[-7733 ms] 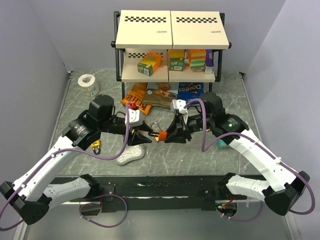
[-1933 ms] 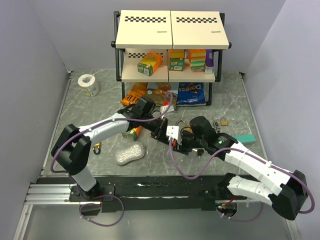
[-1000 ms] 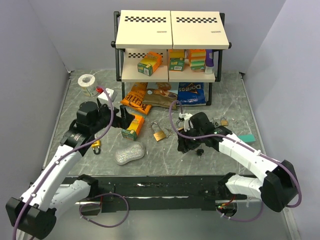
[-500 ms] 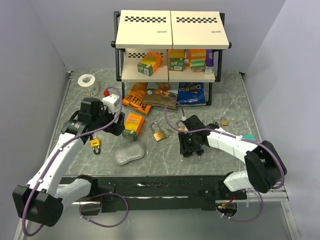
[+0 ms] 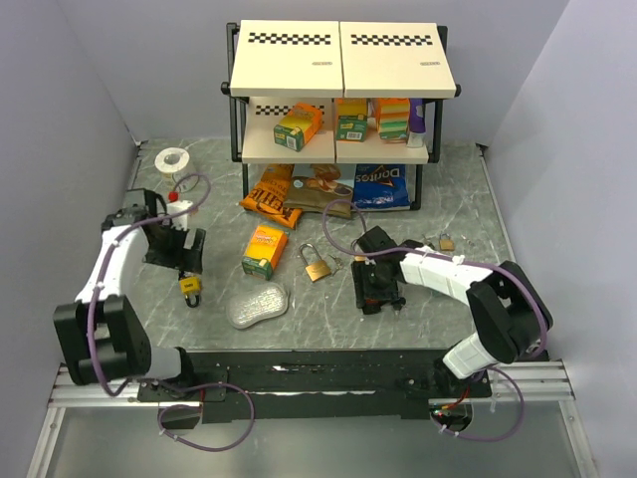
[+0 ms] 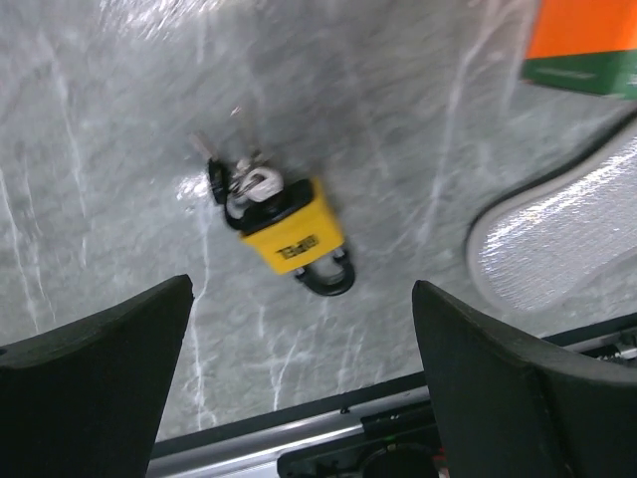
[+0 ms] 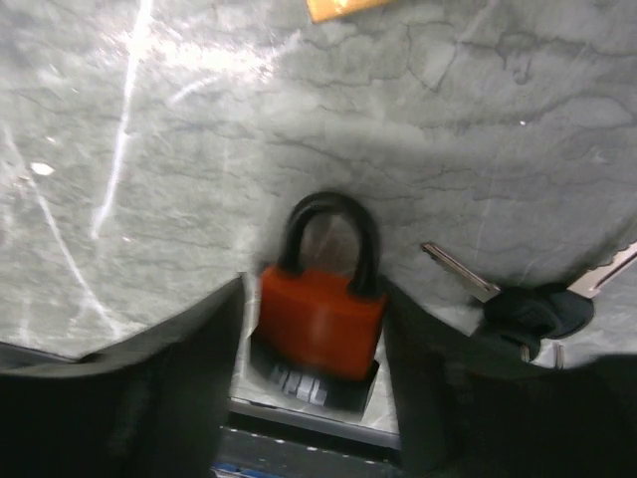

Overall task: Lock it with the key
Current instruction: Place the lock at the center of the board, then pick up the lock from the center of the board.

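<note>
My left gripper (image 6: 301, 287) is spread wide and holds nothing. It hovers over one yellow lock (image 6: 292, 239) lying flat on the table (image 6: 119, 119), with a key bunch (image 6: 237, 181) at the lock's base end. My right gripper (image 7: 314, 289) is low over the table with one red lock (image 7: 323, 321) between its fingers (image 7: 169, 388); clamped or let go, can't tell (blurry). Loose keys (image 7: 528, 314) lie just right of it. Lock count is five: red, yellow, one brass lock (image 5: 318, 267) mid-table, another partly hidden behind my right gripper, and what looks like one small lock (image 5: 447, 242) further right. One orange box (image 5: 264, 249) sits near the mid-table brass one.
</note>
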`<action>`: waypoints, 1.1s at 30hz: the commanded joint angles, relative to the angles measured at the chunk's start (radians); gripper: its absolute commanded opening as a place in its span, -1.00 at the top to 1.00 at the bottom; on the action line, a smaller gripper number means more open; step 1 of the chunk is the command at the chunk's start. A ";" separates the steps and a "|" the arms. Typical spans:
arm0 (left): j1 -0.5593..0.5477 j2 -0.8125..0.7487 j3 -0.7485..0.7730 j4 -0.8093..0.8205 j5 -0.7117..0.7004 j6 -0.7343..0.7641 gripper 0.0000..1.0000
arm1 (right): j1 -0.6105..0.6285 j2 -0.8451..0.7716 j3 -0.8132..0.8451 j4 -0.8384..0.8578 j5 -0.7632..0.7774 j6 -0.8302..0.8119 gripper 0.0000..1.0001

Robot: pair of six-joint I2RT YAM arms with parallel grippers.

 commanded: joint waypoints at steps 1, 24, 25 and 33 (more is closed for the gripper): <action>0.077 0.085 0.039 -0.061 0.067 0.069 -0.93 | -0.005 0.042 0.021 -0.008 0.039 0.033 -0.39; -0.013 0.335 -0.055 0.117 -0.110 -0.104 -0.59 | -0.004 -0.173 0.093 0.012 0.020 -0.107 -0.98; -0.012 0.349 -0.058 0.126 -0.108 -0.104 -0.54 | -0.002 -0.185 0.095 0.014 0.020 -0.121 -0.98; -0.024 0.283 -0.076 0.207 -0.090 -0.061 -0.11 | -0.004 -0.285 0.075 0.069 -0.067 -0.219 -0.98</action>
